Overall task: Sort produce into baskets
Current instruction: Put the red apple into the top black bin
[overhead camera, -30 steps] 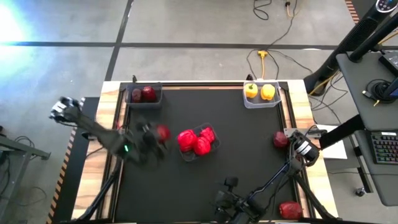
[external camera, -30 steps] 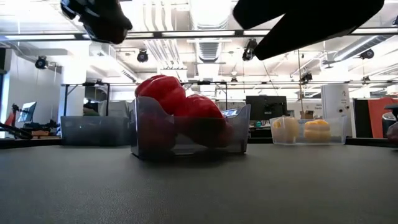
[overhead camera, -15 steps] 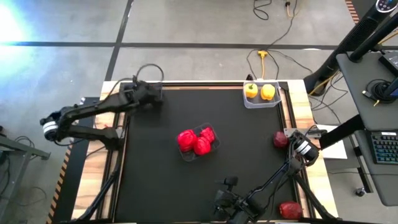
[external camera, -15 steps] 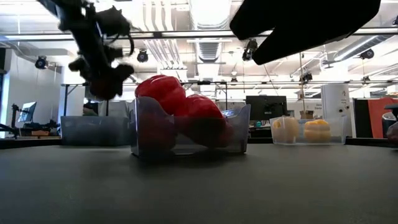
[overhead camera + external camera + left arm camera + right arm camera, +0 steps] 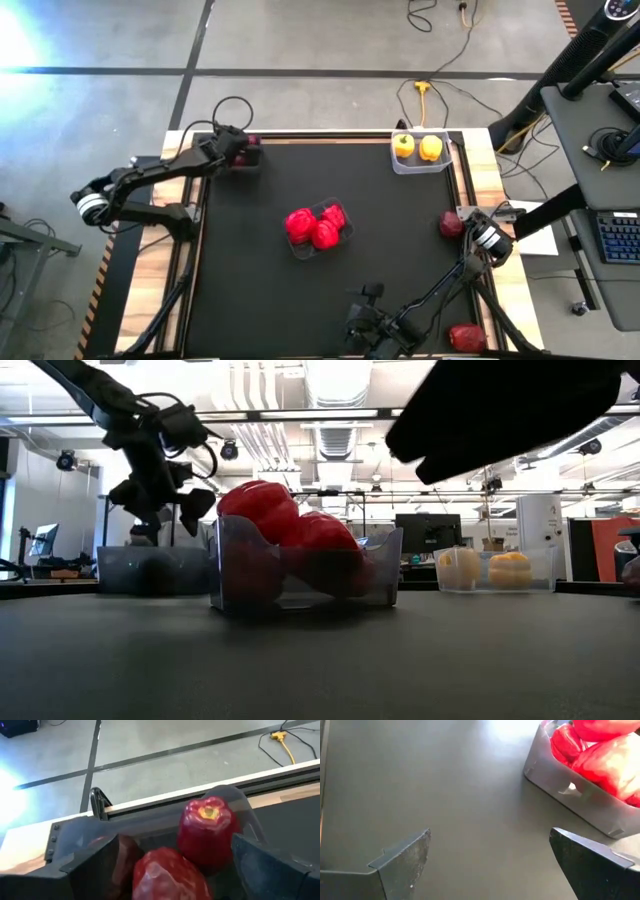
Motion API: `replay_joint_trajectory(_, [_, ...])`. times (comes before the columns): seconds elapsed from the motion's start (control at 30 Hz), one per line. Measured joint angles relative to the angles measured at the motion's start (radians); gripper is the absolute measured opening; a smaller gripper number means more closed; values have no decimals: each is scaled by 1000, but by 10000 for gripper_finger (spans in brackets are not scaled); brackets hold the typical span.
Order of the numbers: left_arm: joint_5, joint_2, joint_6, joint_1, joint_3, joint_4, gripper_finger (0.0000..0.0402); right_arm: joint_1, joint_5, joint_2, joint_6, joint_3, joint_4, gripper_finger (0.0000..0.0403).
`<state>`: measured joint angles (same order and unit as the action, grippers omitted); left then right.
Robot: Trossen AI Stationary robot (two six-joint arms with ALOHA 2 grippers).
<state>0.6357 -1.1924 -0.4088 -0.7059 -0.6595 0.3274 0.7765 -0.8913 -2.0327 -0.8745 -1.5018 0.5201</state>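
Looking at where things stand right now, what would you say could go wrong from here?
The left gripper hangs open right over the dark basket; pulling away low might clip its rim or nudge the apples inside. The middle basket is heaped with red peppers, so another could roll out. Two red fruits sit at the right table edge near the right arm, which could knock them off.

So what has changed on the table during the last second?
The left tool carried a dark red fruit from near the middle tub to the dark tub at the far left corner and opened above it. The fruit now lies inside with the others. The right tool, the yellow peppers and the loose fruits at the right edge stayed put.
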Motion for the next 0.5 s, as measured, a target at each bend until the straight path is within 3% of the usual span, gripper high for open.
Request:
replay_joint_trajectory(0.17, [-28,29,14,24,-57,87,367,0,0,0,-31,20,1,400])
replay_joint_trajectory(0.3, [-168,93,28,95,-84,89,363,0,10,0,-42,25,13,400])
replay_joint_trajectory(0.37, [-228,138,25,166,-81,61,360,3,19,12,-52,25,46,400])
replay_joint_trajectory(0.5, [-234,239,-7,391,-8,-148,355,13,64,64,-126,11,167,400])
